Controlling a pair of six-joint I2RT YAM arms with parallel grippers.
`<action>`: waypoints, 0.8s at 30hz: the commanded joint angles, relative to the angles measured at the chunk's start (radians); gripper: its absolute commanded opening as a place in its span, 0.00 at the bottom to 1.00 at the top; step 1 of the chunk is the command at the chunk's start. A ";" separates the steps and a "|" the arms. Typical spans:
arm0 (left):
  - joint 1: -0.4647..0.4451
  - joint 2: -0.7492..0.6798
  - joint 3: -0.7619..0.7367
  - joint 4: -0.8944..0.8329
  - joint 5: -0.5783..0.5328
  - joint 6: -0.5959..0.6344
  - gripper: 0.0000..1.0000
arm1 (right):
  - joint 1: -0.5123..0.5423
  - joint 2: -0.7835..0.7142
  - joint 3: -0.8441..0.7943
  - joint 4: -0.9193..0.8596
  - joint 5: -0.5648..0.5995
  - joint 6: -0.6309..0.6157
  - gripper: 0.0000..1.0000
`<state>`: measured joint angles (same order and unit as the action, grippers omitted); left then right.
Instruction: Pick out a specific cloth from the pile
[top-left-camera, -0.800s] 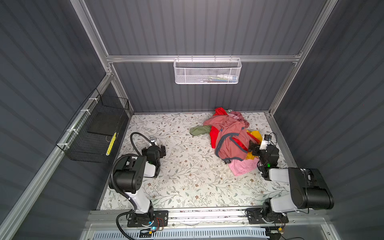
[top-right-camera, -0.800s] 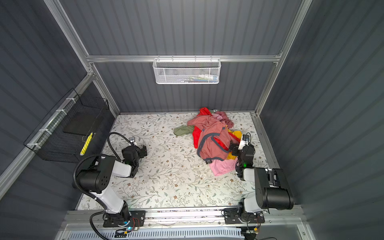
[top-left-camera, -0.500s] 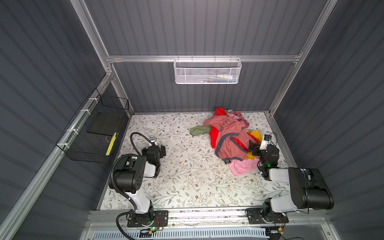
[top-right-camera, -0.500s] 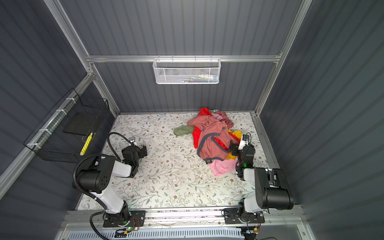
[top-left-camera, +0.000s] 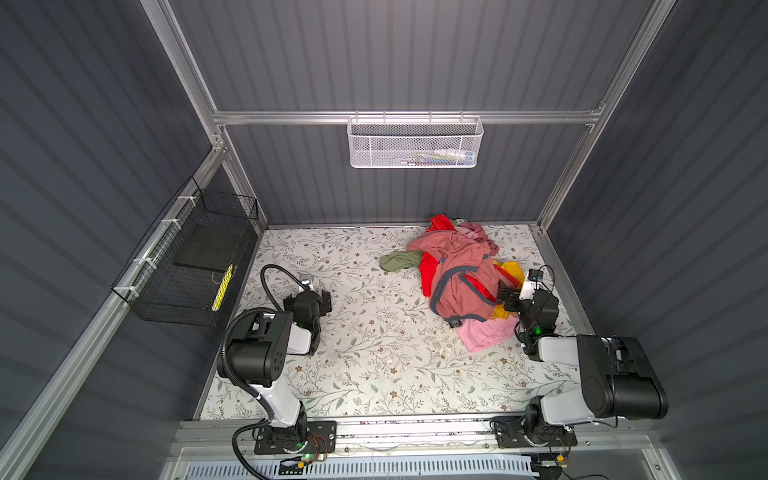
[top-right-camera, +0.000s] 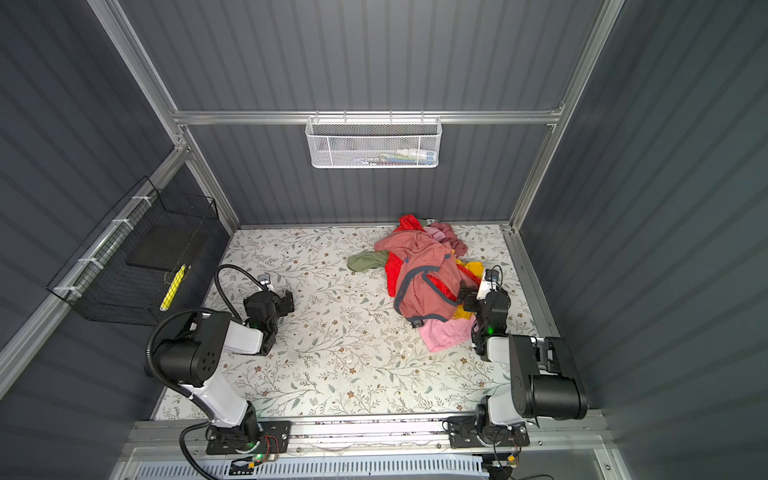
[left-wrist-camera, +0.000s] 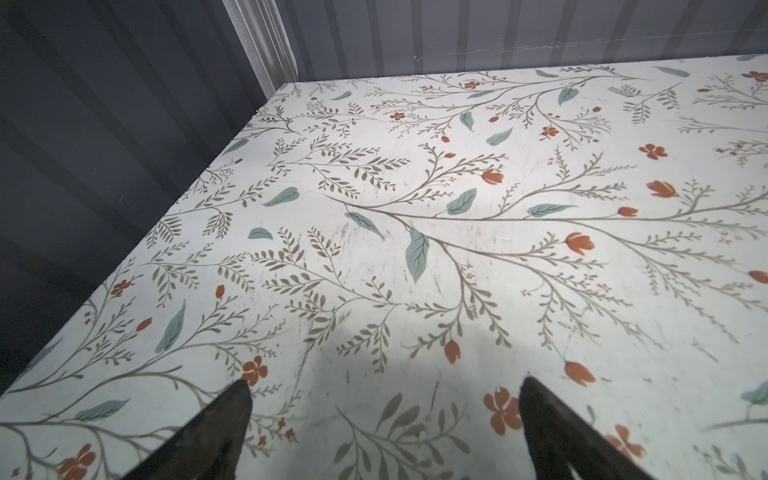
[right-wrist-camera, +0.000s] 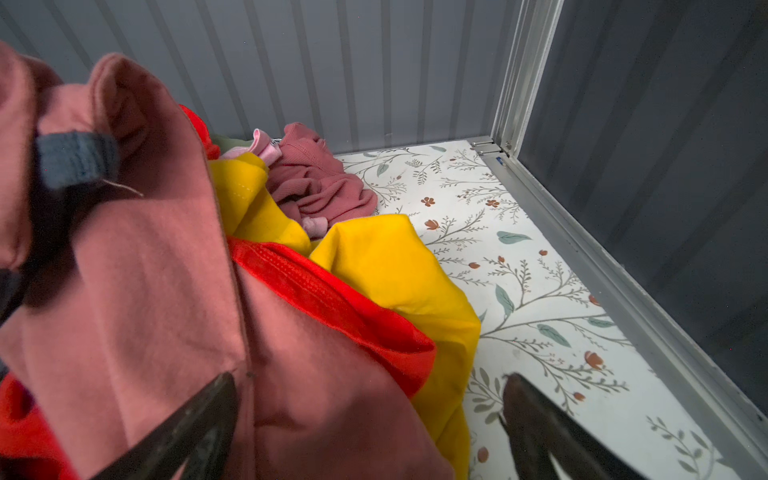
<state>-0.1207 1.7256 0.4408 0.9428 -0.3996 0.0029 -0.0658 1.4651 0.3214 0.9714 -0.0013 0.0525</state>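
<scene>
Right end effector (right-wrist-camera: 368, 378): my fingers stand wide apart at the right edge of the pile (top-left-camera: 457, 266), clamped on nothing. One finger lies over the dusty-pink garment (right-wrist-camera: 145, 291), the other over the bare tabletop (right-wrist-camera: 540, 257). The cloth (right-wrist-camera: 332, 299), bright red, shows as a band between that garment and the yellow garment (right-wrist-camera: 386, 257), mostly covered. Left end effector (left-wrist-camera: 385, 381): fingers apart, empty, above the floral tabletop, well apart from the pile.
</scene>
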 joint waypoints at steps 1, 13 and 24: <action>0.004 -0.008 0.016 0.000 -0.002 -0.017 1.00 | -0.005 -0.006 0.005 0.001 -0.012 0.007 0.99; 0.004 -0.184 0.157 -0.414 -0.033 -0.053 1.00 | -0.019 -0.198 0.040 -0.255 0.076 0.092 0.99; -0.058 -0.440 0.152 -0.623 0.067 -0.278 1.00 | -0.054 -0.650 0.102 -0.812 -0.197 0.329 0.92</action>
<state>-0.1463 1.3075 0.6186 0.4221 -0.3653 -0.2157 -0.1238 0.8585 0.4168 0.3466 -0.0818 0.2890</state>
